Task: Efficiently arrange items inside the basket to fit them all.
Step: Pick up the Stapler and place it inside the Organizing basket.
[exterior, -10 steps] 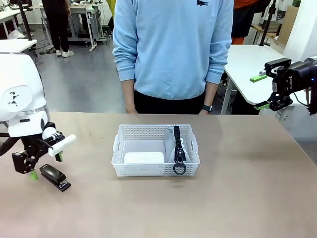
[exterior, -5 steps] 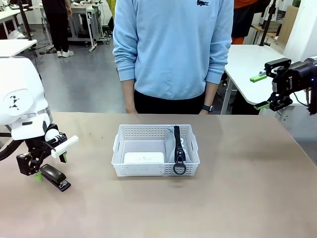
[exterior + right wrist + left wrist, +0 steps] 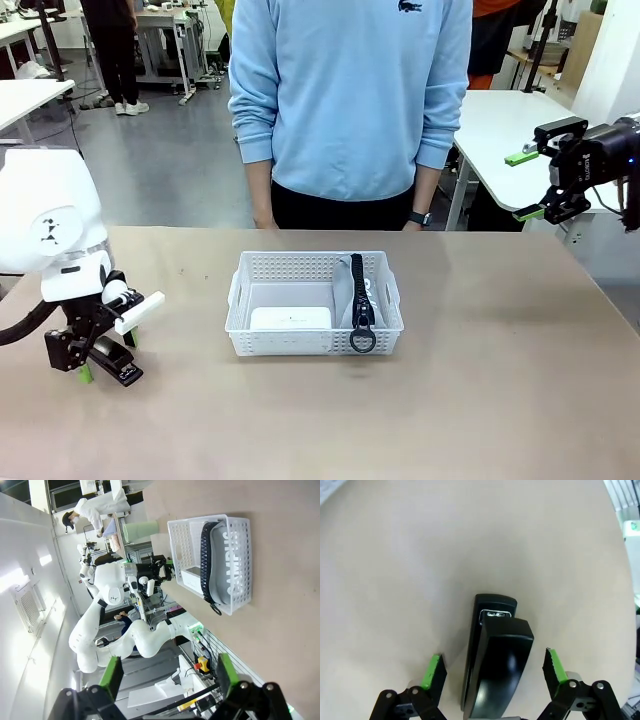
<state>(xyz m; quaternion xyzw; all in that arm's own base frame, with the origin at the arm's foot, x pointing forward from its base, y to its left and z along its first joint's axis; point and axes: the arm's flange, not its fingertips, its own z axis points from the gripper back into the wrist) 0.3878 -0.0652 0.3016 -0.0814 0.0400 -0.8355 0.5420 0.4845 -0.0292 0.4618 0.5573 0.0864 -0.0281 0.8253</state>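
The white basket stands mid-table, with a white box lying in its left part and the grey zip pouch on edge in its right part. The pouch's black strap ring hangs over the basket's front wall. A small black stapler lies on the table at the far left. My left gripper is down over the stapler, open, with one green pad on either side and not touching it. My right gripper hangs open and empty, high at the right. From there the basket and pouch show far off.
A person in a light blue sweater stands at the table's far edge, hands down behind it. Bare tabletop stretches right of and in front of the basket. A white side table stands beyond the right corner.
My left arm has shifted right and down, bringing its open fingers to straddle the stapler. The right arm, the basket and its contents have not moved.
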